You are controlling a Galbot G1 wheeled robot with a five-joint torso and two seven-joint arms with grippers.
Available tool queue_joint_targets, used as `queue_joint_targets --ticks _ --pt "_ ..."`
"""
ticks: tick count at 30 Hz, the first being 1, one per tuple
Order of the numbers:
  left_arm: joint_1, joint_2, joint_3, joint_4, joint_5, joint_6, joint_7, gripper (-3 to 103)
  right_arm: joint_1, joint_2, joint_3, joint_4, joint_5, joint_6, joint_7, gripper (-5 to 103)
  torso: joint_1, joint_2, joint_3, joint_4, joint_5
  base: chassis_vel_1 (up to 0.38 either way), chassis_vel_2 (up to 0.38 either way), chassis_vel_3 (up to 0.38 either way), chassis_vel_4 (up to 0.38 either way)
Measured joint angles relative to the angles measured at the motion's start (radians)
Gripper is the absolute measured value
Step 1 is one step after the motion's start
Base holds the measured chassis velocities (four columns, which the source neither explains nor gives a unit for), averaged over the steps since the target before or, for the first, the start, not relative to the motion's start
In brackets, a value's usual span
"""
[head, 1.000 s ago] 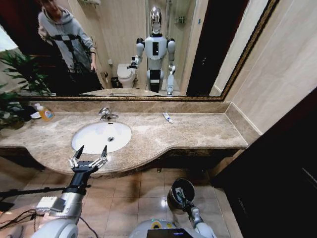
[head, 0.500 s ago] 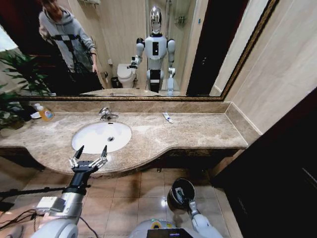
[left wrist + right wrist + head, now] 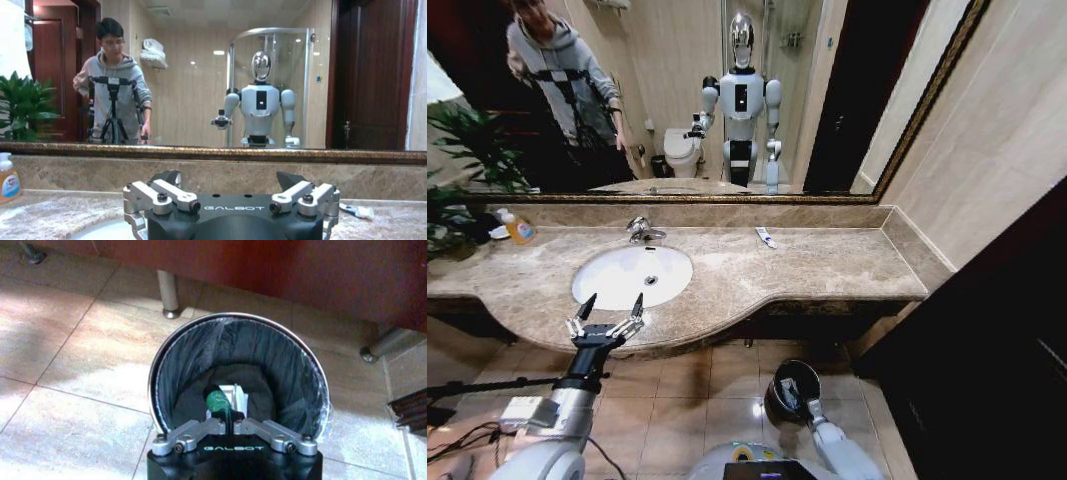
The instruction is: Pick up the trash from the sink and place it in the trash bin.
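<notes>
Right gripper (image 3: 230, 426) at the round black lined trash bin (image 3: 180, 360), pinching a small green-and-white scrap (image 3: 220, 399).

I see its 2 fingers closed on that scrap inside the bin's mouth; my left gripper (image 3: 607, 311) hangs spread wide at the marble counter's (image 3: 827, 262) front edge, near the oval white porcelain sink (image 3: 617, 275).

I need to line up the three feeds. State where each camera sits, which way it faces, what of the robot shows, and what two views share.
Head view: on the robot's head, looking down at the sink and floor; both arms show.
Left wrist view: on the left arm, facing the mirror; open left gripper in front.
Right wrist view: on the right arm, looking down into the trash bin; right gripper shut on a small green and white item.
Shared: head and right wrist views show the bin.
</notes>
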Motion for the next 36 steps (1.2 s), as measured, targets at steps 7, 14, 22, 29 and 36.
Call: queue_joint_targets --ticks 7,14,22,29,36 --pt "0.0 0.0 0.0 0.0 0.0 0.0 0.0 100 0.019 -0.003 0.004 -0.023 -0.008 -0.008 0.001 1 0.0 0.0 0.0 0.0 0.0 0.0 0.0 0.0 0.0" --pt "0.0 0.0 0.0 0.0 0.0 0.0 0.0 100 0.019 -0.003 0.002 -0.017 -0.008 -0.022 0.01 16 0.0 0.0 0.0 0.0 0.0 0.0 0.0 0.0 0.0" --pt "0.0 0.0 0.0 0.0 0.0 0.0 0.0 100 0.009 0.002 0.001 -0.007 -0.008 -0.024 0.019 48 0.0 0.0 0.0 -0.0001 0.0 0.0 0.0 0.0 0.0" --pt "0.0 0.0 0.0 0.0 0.0 0.0 0.0 100 -0.002 0.003 0.002 0.005 -0.007 -0.023 0.02 71 0.0 0.0 0.0 -0.0001 0.0 0.0 0.0 0.0 0.0" --pt "0.0 0.0 0.0 0.0 0.0 0.0 0.0 100 -0.019 0.003 0.002 0.018 -0.002 -0.02 0.032 96 0.0 0.0 0.0 -0.0001 0.0 0.0 0.0 0.0 0.0"
